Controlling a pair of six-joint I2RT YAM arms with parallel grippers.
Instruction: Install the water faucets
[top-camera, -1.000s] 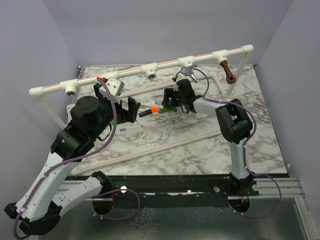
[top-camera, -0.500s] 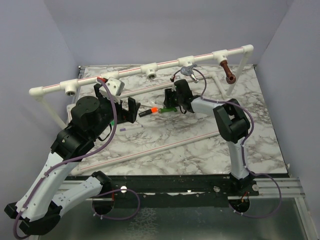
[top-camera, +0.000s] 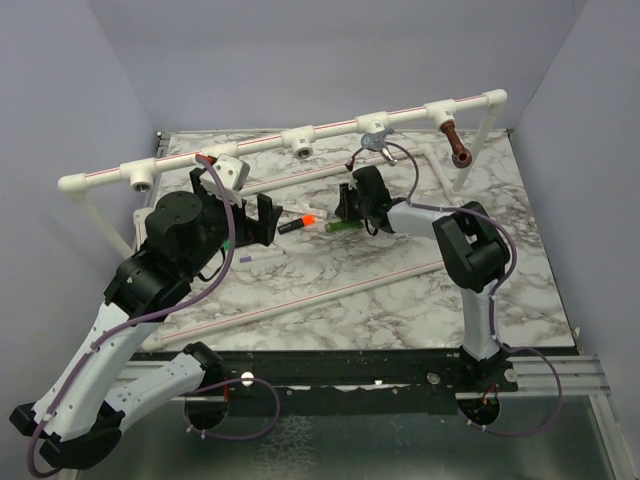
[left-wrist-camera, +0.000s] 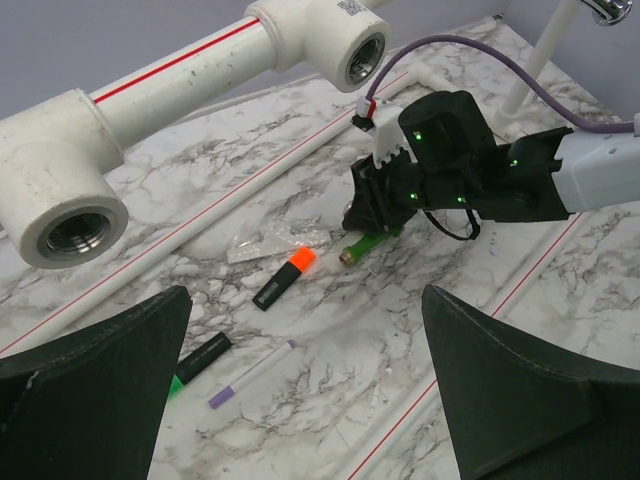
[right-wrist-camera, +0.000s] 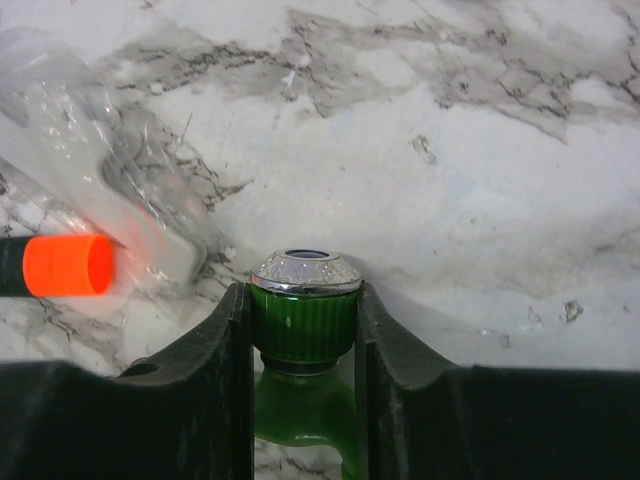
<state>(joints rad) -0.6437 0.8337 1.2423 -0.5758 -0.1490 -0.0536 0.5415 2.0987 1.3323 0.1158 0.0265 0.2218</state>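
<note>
The green faucet (right-wrist-camera: 305, 330) lies on the marble table, its ribbed neck and chrome-ringed end squeezed between the fingers of my right gripper (right-wrist-camera: 305, 300), which is shut on it. From above, the right gripper (top-camera: 347, 215) sits mid-table over the green faucet (top-camera: 340, 227). The left wrist view shows the same green faucet (left-wrist-camera: 368, 243) under the right gripper (left-wrist-camera: 375, 215). A chrome faucet (top-camera: 377, 143) and a copper-brown faucet (top-camera: 455, 143) hang from the white pipe rail (top-camera: 330, 128). My left gripper (top-camera: 255, 218) stands open and empty, left of the faucet, its fingers (left-wrist-camera: 100, 390) wide apart.
Two open tee sockets (left-wrist-camera: 355, 45) (left-wrist-camera: 70, 215) face the left wrist camera. An orange-capped marker (left-wrist-camera: 285, 278), a green-capped marker (left-wrist-camera: 195, 360), a purple pen (left-wrist-camera: 250, 373) and a clear plastic bag (left-wrist-camera: 275, 240) lie on the table. Thin red-lined white pipes (top-camera: 300, 300) cross it.
My right gripper has closed its fingers onto the green faucet and shifted slightly. The left arm has barely moved and stays open.
</note>
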